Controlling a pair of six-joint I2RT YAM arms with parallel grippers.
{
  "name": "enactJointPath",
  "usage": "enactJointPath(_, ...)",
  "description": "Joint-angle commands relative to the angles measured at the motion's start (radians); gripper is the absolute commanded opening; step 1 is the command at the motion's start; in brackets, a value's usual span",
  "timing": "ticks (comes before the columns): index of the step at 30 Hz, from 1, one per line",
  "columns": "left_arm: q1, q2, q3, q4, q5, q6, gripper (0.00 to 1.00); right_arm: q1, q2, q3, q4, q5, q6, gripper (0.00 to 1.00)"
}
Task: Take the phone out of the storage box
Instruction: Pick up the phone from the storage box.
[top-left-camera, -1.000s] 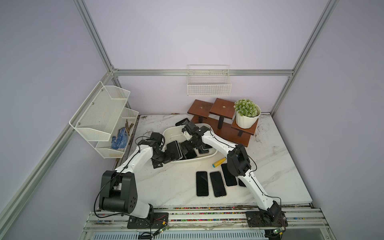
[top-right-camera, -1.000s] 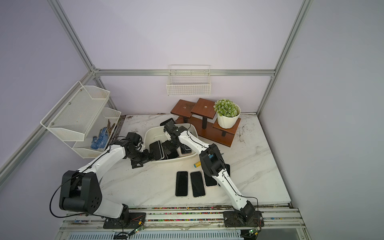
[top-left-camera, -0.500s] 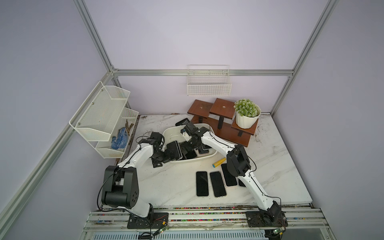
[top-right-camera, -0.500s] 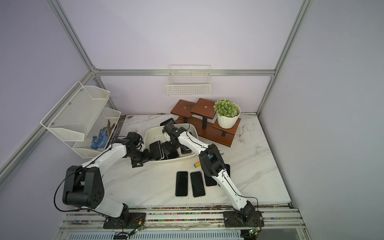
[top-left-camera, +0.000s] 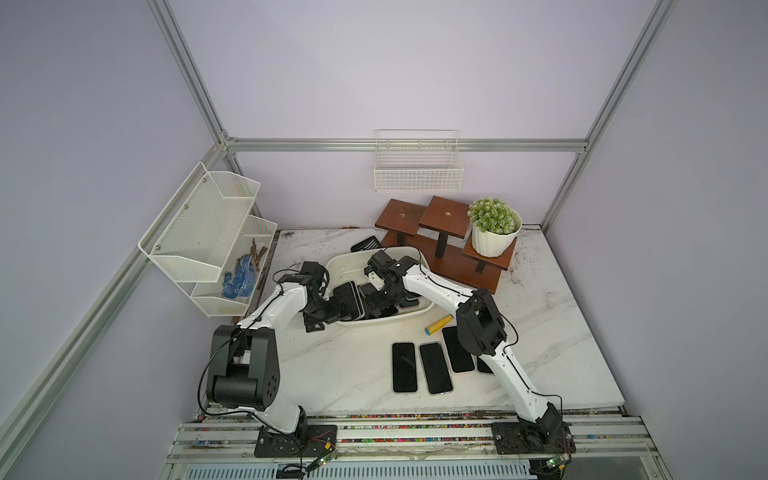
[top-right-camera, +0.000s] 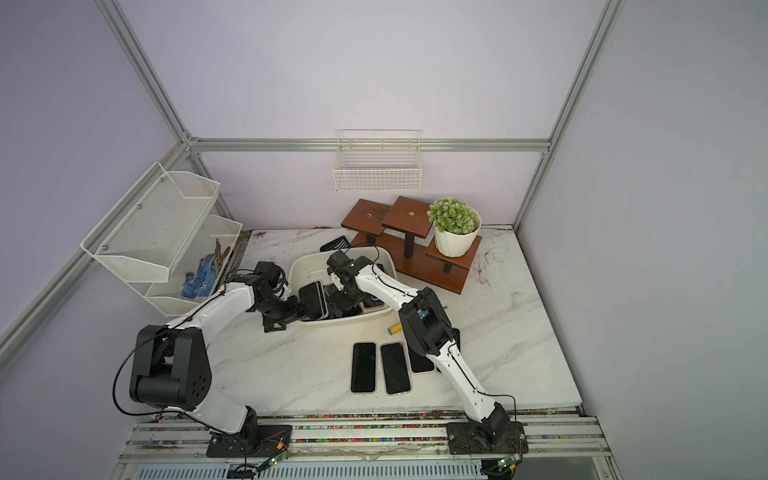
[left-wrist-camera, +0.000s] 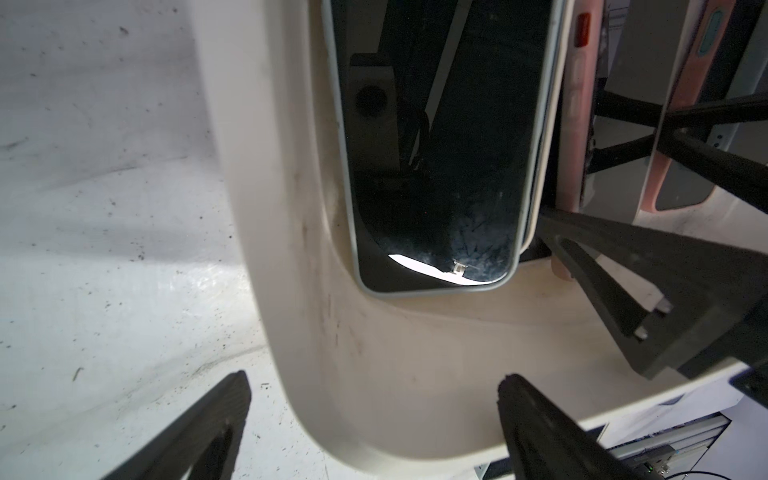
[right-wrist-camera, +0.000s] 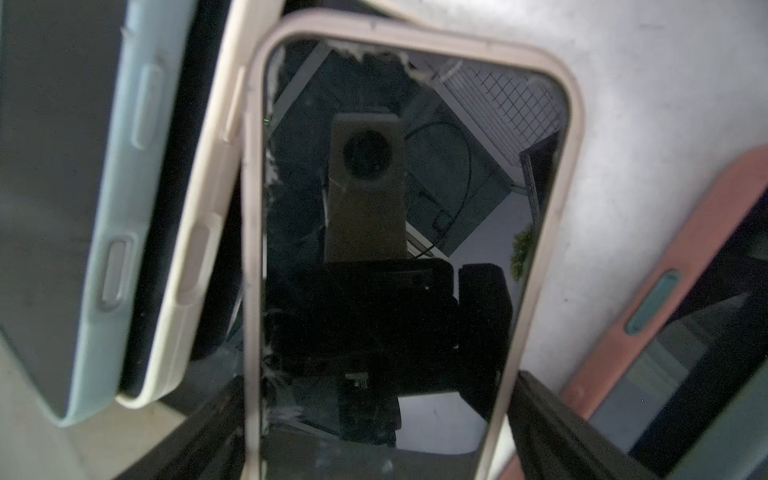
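The storage box (top-left-camera: 386, 321) (top-right-camera: 347, 322) is a shallow white tub in the middle of the table, with several phones leaning inside. My right gripper (top-left-camera: 380, 302) (top-right-camera: 341, 300) (right-wrist-camera: 374, 415) reaches down into it, open. One finger stands on each side of a black-screened phone in a beige case (right-wrist-camera: 374, 208), with a thin gap on one side. My left gripper (top-left-camera: 330, 311) (top-right-camera: 293, 311) (left-wrist-camera: 374, 395) is open and straddles the box's (left-wrist-camera: 374, 353) near-left corner wall. A grey-edged phone (left-wrist-camera: 432, 145) leans just inside that wall.
Several black phones (top-left-camera: 404, 368) (top-right-camera: 363, 368) lie face up on the marble in front of the box, with a yellow cylinder (top-left-camera: 438, 324) beside them. Behind stand a wooden stepped stand (top-left-camera: 440, 249) and a potted plant (top-left-camera: 496, 232). A mesh rack (top-left-camera: 208, 237) hangs left and a wire basket (top-left-camera: 417, 170) on the back wall.
The left arm's lower link has leaned slightly toward the box. Both grippers stay at the box but my right one has shifted slightly toward the front and right.
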Motion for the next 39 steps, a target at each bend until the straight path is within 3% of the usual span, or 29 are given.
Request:
enactJointPath(1,0.01,0.003,0.032,-0.008,0.009,0.023,0.96,-0.004,0.167,-0.036,-0.209,0.029,0.004,0.98)
enactJointPath(13,0.009,-0.032,0.018,-0.045,0.004,0.038,0.96,-0.039,0.262,0.124,-0.089,-0.132,0.02,0.94)
enactJointPath(19,0.01,-0.046,0.009,-0.043,0.006,0.026,0.96,-0.057,0.247,0.118,-0.105,-0.137,0.027,0.73)
enactJointPath(29,0.011,-0.075,-0.005,-0.023,0.016,-0.011,0.96,-0.058,0.116,0.083,-0.067,-0.125,0.035,0.58)
enactJointPath(39,0.011,-0.152,-0.028,0.013,0.054,-0.079,0.96,-0.074,-0.066,0.058,0.083,-0.144,0.111,0.56)
